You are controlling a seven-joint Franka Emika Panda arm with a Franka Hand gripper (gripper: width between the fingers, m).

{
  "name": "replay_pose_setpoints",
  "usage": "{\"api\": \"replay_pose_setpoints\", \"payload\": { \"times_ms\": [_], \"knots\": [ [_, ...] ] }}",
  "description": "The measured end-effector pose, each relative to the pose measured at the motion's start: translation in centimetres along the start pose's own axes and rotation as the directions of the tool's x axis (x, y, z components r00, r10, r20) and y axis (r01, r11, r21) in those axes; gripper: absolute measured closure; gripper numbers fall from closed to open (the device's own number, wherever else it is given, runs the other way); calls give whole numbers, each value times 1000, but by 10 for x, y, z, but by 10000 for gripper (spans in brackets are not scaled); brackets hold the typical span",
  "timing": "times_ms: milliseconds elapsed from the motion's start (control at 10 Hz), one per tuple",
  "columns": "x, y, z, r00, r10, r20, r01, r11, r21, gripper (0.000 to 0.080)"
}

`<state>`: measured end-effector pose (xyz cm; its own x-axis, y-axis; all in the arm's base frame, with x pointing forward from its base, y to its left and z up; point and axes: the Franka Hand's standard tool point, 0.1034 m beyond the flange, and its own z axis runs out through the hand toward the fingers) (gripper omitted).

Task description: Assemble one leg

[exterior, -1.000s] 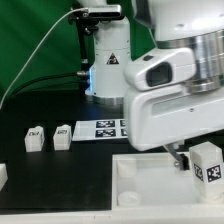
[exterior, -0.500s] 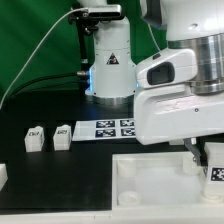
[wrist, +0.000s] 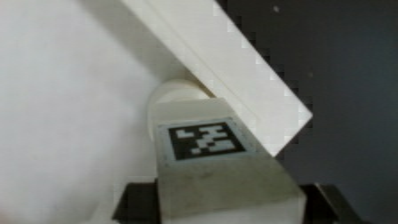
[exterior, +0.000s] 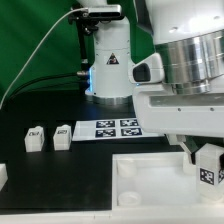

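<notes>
Leg (exterior: 209, 166) held at panel (exterior: 155, 180) corner; seating unconfirmed

Exterior view: the gripper (exterior: 203, 157) is clamped on the leg, which stands upright over the white panel's corner at the exterior view's right. Two spare legs (exterior: 35, 137) stand near the marker board (exterior: 115, 128).

Wrist view: the leg sits between the fingers (wrist: 135, 205), against the panel's edge.

Judgement: pick-up is done; insertion into a socket remains.

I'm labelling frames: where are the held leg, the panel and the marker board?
leg (exterior: 209, 166), exterior view, on its front face.
panel (exterior: 160, 186), exterior view, on its bare top surface.
marker board (exterior: 110, 128), exterior view, at its middle, among the tags.
</notes>
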<state>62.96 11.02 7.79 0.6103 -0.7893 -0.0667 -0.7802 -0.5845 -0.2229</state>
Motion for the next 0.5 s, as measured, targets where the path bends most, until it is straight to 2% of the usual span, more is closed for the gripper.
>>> {"api": "replay_pose_setpoints", "payload": {
  "times_ms": [100,200,400,500],
  "knots": [
    [-2,2,1,973,230,15,-230,973,18,484],
    [-7,1,2,937,348,31,-349,937,17,485],
    [-13,-3,4,831,552,61,-555,832,29,485],
    [-14,-3,4,843,534,64,-536,844,30,487]
  ]
}}
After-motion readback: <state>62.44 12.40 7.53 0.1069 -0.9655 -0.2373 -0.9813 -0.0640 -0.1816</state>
